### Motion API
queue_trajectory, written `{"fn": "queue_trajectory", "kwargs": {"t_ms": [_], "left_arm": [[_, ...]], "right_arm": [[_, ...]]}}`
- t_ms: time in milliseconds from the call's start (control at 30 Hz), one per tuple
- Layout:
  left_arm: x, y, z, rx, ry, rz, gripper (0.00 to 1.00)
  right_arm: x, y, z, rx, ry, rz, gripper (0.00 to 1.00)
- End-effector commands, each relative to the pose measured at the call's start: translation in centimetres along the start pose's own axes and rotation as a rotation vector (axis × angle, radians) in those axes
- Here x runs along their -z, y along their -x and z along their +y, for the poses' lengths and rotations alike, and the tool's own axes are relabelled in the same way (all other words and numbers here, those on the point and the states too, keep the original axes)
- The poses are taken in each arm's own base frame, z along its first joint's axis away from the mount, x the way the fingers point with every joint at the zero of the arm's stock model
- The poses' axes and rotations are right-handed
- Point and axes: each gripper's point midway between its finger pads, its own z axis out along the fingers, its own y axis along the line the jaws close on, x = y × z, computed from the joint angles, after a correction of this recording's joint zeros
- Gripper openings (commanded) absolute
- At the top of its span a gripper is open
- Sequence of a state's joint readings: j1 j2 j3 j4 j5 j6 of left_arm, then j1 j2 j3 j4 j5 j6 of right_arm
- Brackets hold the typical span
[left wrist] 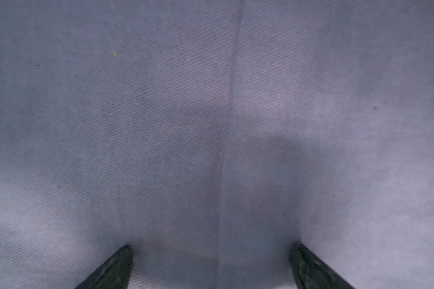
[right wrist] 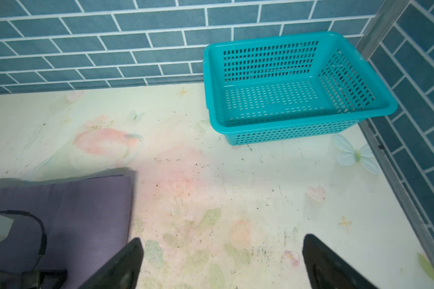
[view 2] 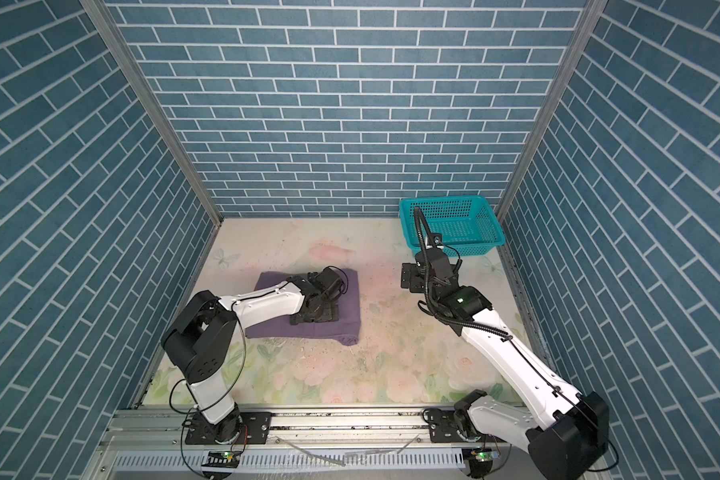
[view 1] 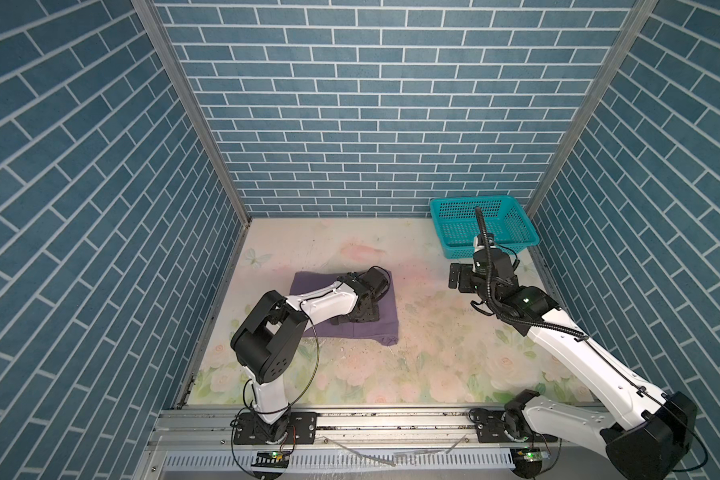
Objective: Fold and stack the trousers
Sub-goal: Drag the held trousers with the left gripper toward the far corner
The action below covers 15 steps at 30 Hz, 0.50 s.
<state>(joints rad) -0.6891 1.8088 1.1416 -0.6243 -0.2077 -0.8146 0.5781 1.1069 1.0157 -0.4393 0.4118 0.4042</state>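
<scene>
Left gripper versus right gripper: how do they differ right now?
The left gripper points down close over the folded trousers, and cloth fills its wrist view. The right gripper hangs beside them, above bare table. The left gripper faces only fabric, while the right gripper faces the empty teal basket. Shared: both have jaws open and hold nothing.

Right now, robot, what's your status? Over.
Left gripper open over the folded mauve soft-fabric trousers. Right gripper open, empty, over the floral tabletop. Teal perforated plastic basket empty, back right corner, apart from trousers. Nothing in the way.
</scene>
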Motion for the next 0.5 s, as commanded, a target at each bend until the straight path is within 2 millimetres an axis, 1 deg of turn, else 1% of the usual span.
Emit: {"fn": "queue_trajectory", "kwargs": {"t_ms": [0, 100, 200, 367, 467], "left_arm": [[-2.3, -0.6, 1.5, 0.074, 0.012, 0.052, 0.99], [-4.0, -0.3, 3.9, 0.148, 0.012, 0.085, 0.99], [-4.8, 1.0, 6.4, 0.174, 0.048, 0.083, 0.99], [-5.8, 4.2, 9.7, 0.223, 0.080, 0.080, 0.99], [-6.1, 6.9, 11.7, 0.262, 0.093, 0.071, 0.99]], "right_arm": [[0.2, -0.7, -2.0, -0.029, -0.086, -0.008, 0.99], [0.2, -0.6, -2.3, -0.029, -0.099, -0.009, 0.99], [0.1, -0.6, -2.4, -0.025, -0.107, -0.002, 0.99], [-0.3, -0.6, -2.4, -0.021, -0.118, 0.009, 0.98], [-0.5, -0.6, -2.4, -0.013, -0.127, 0.021, 0.98]]}}
